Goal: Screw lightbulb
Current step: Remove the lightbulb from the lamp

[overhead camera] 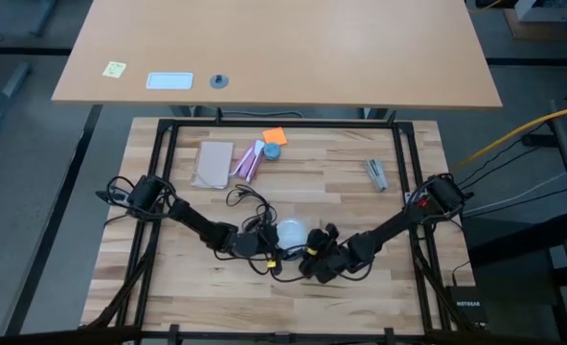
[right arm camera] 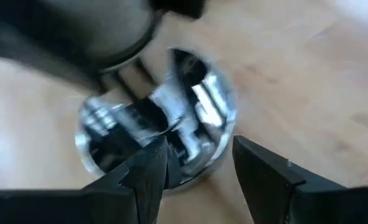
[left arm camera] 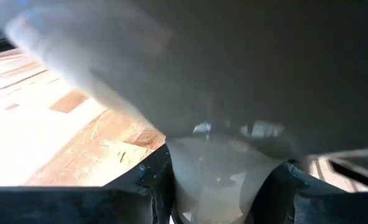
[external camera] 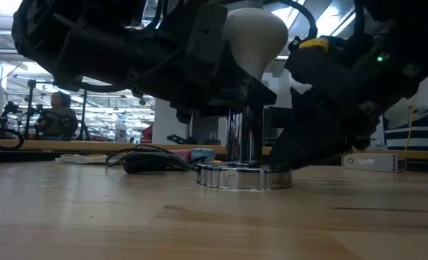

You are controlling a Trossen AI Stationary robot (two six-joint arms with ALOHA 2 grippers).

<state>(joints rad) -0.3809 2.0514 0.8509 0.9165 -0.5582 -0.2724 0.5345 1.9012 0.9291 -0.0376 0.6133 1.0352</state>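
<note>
Your left gripper (overhead camera: 269, 237) is pinching the lightbulb (overhead camera: 290, 231), near the middle of the wooden table (overhead camera: 169, 297), a bit toward the front edge. In the left wrist view you can see its two dark fingers (left arm camera: 148, 183) pressed on each side of the white bulb. From the low view, the bulb's round top points up and its narrow neck goes down into the shiny silver socket (external camera: 244, 175). The socket stands upright on its flat round base on the table.

Your right gripper (overhead camera: 314, 264) is just beside the socket, on the other side from the left one. Its fingers (right arm camera: 148, 172) are spread a little, and the edge of the socket's shiny base sits between them. You cannot tell if they squeeze it.

A thin dark cord (overhead camera: 248, 200) lies looped on the table behind the left gripper. Farther back you can see a pale grey flat notepad (overhead camera: 213, 165), a pink-and-white packet (overhead camera: 249, 162), an orange piece (overhead camera: 274, 136) and a small silver thing (overhead camera: 376, 173) off to the right.
</note>
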